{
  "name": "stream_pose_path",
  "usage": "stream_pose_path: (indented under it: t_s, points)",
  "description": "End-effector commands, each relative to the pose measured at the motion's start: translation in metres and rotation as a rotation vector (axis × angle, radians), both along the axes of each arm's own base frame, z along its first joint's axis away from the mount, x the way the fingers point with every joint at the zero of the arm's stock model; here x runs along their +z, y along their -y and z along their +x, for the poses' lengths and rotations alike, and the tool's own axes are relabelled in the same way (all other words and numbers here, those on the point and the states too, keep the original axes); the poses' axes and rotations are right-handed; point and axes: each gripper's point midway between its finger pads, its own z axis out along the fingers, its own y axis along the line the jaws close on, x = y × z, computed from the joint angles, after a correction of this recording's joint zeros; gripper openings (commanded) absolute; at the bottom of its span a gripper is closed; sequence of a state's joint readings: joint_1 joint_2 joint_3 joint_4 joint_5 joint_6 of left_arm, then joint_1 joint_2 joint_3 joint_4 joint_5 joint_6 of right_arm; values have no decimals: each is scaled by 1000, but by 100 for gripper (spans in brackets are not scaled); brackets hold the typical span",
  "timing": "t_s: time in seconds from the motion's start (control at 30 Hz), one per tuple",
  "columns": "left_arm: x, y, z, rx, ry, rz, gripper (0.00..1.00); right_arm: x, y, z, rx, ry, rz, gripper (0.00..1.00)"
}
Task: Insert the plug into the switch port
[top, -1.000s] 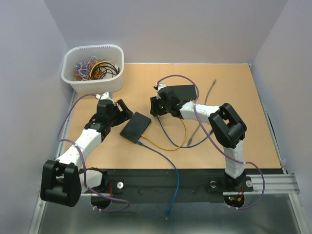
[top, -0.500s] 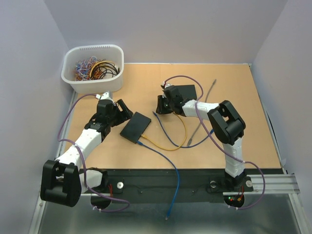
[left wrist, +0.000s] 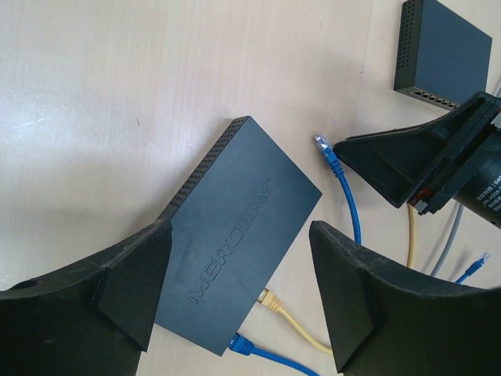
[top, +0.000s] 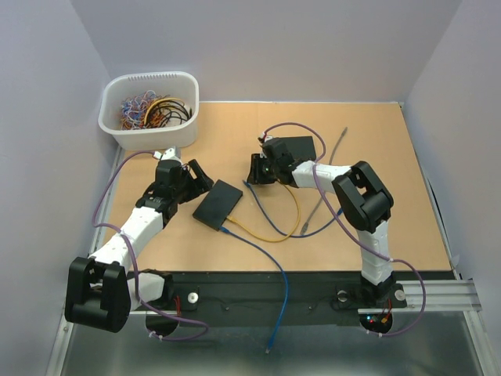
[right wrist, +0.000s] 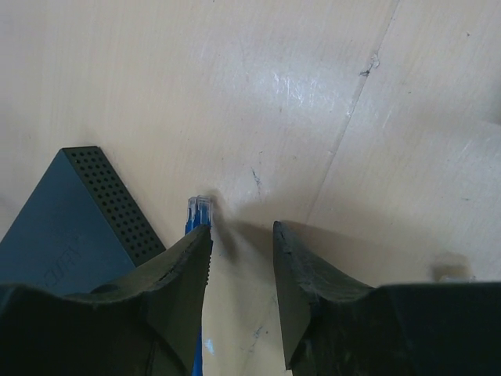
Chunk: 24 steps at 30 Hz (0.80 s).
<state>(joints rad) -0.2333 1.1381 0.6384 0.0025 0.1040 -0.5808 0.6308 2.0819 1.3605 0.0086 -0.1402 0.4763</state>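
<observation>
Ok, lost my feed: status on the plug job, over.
Left gripper open over the switch. Right gripper open; blue plug lies beside one finger, ungripped. Yellow cable already in a port.

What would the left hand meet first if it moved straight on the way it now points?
The left hand would most likely meet the black Mercury switch, lying straight ahead between its open fingers; depth is unclear.

switch: black, dotted vents | plug: clear | cable: blue | table: tan
</observation>
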Motion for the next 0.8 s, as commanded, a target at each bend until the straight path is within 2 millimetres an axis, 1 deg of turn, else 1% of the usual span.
stream_pose_path:
  t_s: [0.0,0.13,0.27,0.47,0.63,0.77]
  points:
    - [5,-2,6,0,31,10,82,24,-7,2,5,4,82,44]
    - [5,-3,5,0,31,12,81,22,-13,-3,22,-20,114,43]
    - [4,-3,5,1,28,12,81,24,-15,-7,32,-33,141,43]
    - [3,-3,5,2,28,13,81,38,-17,-7,34,-16,177,43]
    - [2,-3,5,2,25,13,80,33,-20,-10,46,-40,188,43]
    - [4,-3,5,3,30,13,80,35,-23,-12,41,-48,217,43]
